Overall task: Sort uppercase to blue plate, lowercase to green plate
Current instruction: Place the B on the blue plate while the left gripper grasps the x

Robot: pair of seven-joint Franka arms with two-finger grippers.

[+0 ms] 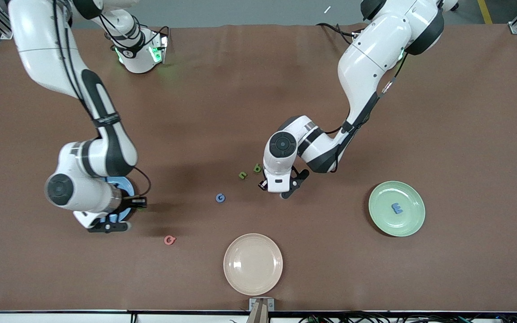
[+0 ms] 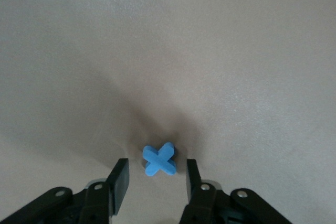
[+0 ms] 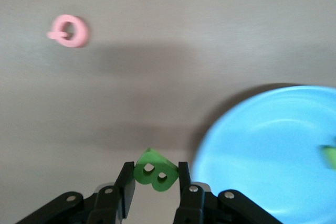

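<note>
My left gripper [image 2: 157,169] is low over the table and open, with the blue x [image 2: 160,160] lying flat between its fingers, a gap on each side. The left hand [image 1: 280,188] hides that x in the front view. My right gripper [image 3: 155,176] is shut on the green B [image 3: 156,178], held up beside the rim of the blue plate [image 3: 262,145]; the right hand [image 1: 106,220] covers most of the blue plate [image 1: 121,184]. The green plate [image 1: 377,202] holds a blue m [image 1: 396,207]. On the table lie a green n [image 1: 242,175], green b [image 1: 257,168], blue G [image 1: 220,198] and pink Q [image 1: 169,240].
A beige plate [image 1: 253,264] stands near the table's front edge, nearer the camera than the blue G. A green piece [image 3: 331,157] shows in the blue plate at the edge of the right wrist view. The pink Q [image 3: 70,31] lies on the brown table some way from the plate.
</note>
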